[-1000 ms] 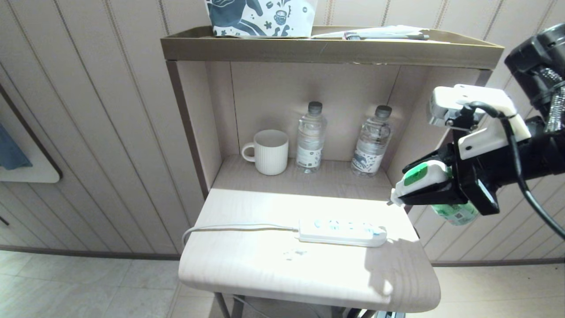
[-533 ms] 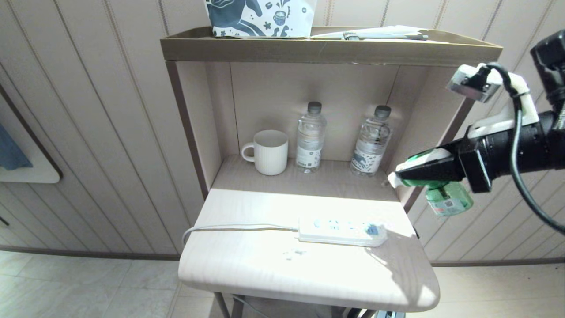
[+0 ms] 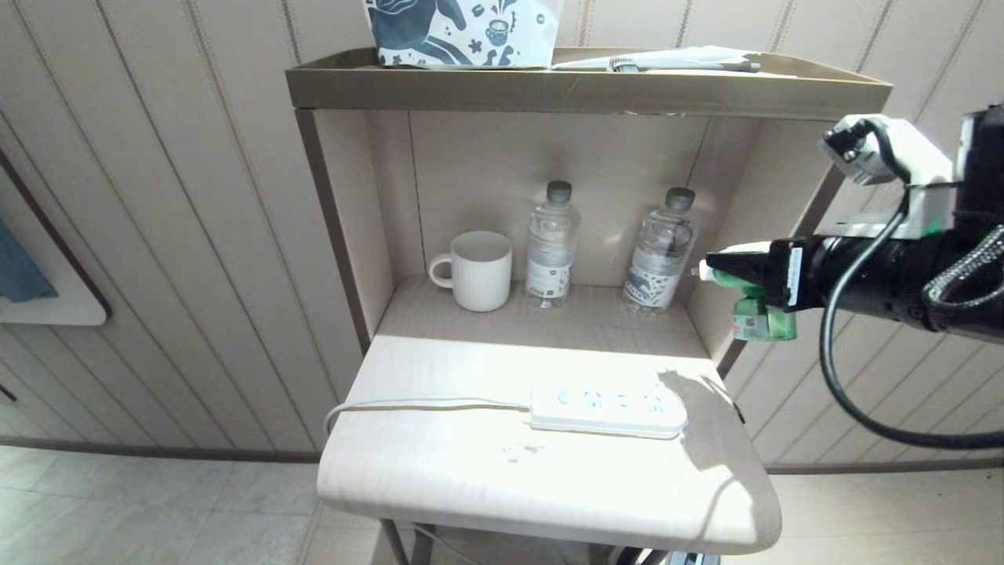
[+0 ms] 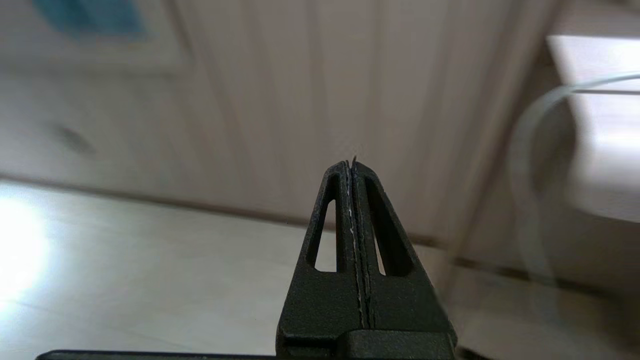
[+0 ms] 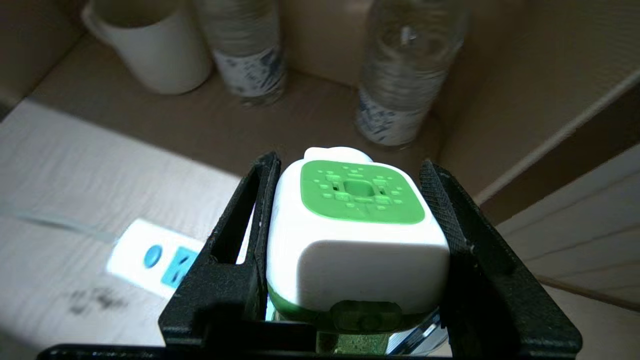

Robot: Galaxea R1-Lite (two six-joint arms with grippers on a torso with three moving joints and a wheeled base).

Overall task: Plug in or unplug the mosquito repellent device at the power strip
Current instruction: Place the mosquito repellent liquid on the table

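While our right gripper (image 5: 350, 235) clamps the mosquito repellent device (image 5: 356, 235) above the table's (image 3: 471, 486) right edge, unplugged from the power strip (image 3: 604, 410), our left gripper (image 4: 354, 172) hangs closed, empty.

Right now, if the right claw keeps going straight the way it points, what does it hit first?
Probably the right-hand water bottle. The right claw, shut on the mosquito repellent device, points level toward it inside the shelf, well above the power strip. Depth is unclear.

Bare tabletop (image 3: 439, 471) around power strip (image 3: 604, 410)
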